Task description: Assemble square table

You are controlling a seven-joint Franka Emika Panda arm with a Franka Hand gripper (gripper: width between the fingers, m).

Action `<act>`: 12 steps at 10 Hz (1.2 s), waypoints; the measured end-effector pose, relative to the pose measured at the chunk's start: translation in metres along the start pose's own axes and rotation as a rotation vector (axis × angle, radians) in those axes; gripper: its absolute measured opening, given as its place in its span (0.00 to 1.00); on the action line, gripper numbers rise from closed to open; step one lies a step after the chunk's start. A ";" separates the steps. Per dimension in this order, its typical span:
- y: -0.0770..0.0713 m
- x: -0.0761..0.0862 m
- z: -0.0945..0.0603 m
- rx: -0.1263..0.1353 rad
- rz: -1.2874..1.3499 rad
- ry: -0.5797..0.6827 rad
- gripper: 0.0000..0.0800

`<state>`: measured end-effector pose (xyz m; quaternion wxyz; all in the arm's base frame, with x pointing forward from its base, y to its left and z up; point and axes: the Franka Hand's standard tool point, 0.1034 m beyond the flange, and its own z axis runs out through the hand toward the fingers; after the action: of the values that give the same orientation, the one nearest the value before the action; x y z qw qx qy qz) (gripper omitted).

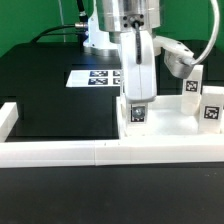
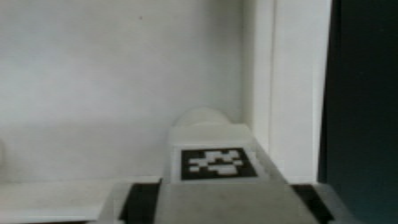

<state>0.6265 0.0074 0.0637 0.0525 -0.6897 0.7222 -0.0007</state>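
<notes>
The square table's white top (image 1: pixel 165 127) lies flat against the long white border wall, at the exterior view's right. My gripper (image 1: pixel 137 98) hangs over the top's left part, shut on a white leg block (image 1: pixel 137 114). That leg stands upright with its tag facing the camera, and its lower end is down at the top's surface. Two more tagged legs (image 1: pixel 191 86) (image 1: pixel 212 108) stand upright on the top's right side. In the wrist view the held leg (image 2: pixel 217 150) sits between the dark fingers (image 2: pixel 143 202). The white top (image 2: pixel 107 90) fills the background behind it.
The white border wall (image 1: pixel 90 152) runs along the front and turns up at the exterior view's left (image 1: pixel 8 118). The marker board (image 1: pixel 95 77) lies flat on the black table behind the gripper. Cables and the arm's base stand at the back.
</notes>
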 end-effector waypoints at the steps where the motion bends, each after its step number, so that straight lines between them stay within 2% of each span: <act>1: 0.000 0.000 0.000 0.000 0.064 -0.001 0.36; 6: 0.000 -0.001 0.000 0.001 0.254 -0.004 0.36; 9: 0.003 0.002 0.000 0.019 0.481 -0.007 0.37; 12: 0.005 0.003 0.000 0.018 0.495 0.011 0.38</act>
<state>0.6215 0.0046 0.0631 0.0532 -0.4914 0.8693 0.0022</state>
